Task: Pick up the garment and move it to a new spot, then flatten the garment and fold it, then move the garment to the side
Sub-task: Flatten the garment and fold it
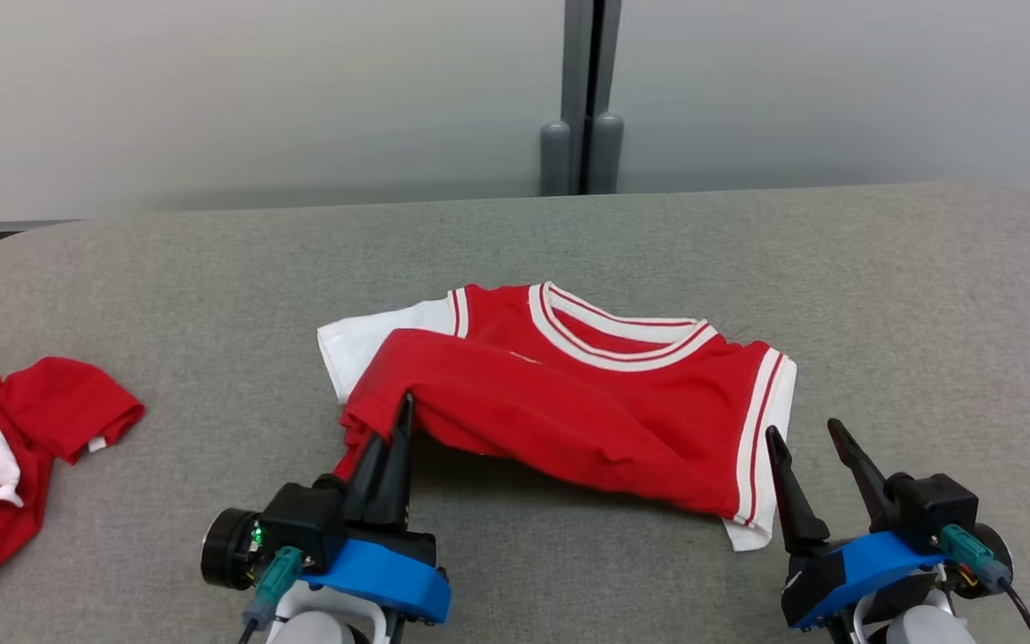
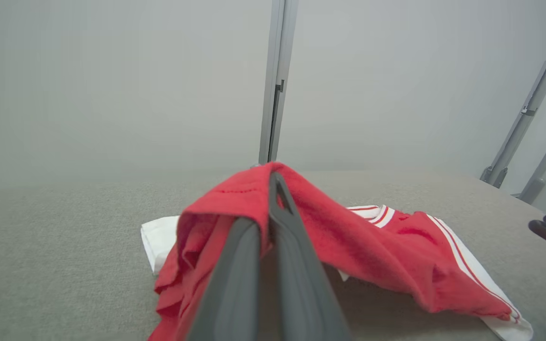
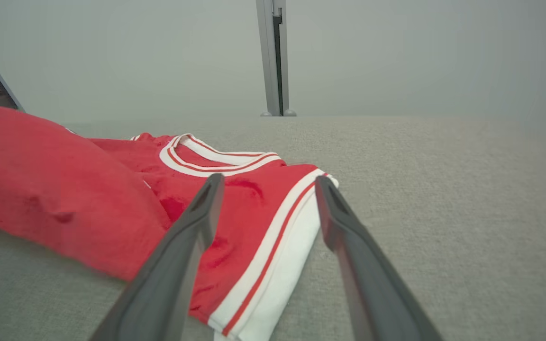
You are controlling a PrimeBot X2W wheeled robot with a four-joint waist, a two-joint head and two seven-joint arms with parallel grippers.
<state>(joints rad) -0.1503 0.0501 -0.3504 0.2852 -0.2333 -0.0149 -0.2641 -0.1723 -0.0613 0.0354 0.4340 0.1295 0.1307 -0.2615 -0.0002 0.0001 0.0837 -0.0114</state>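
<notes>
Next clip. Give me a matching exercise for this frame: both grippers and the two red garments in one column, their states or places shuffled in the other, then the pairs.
Things:
1. left gripper
2. right gripper
3. jersey
4. second garment

States or places:
A. open, beside the jersey's white-striped side
B. crumpled at the far left
C. shut on red cloth
D. in the middle, one near corner lifted

Pairs: 1-C, 2-A, 3-D, 4-B
</notes>
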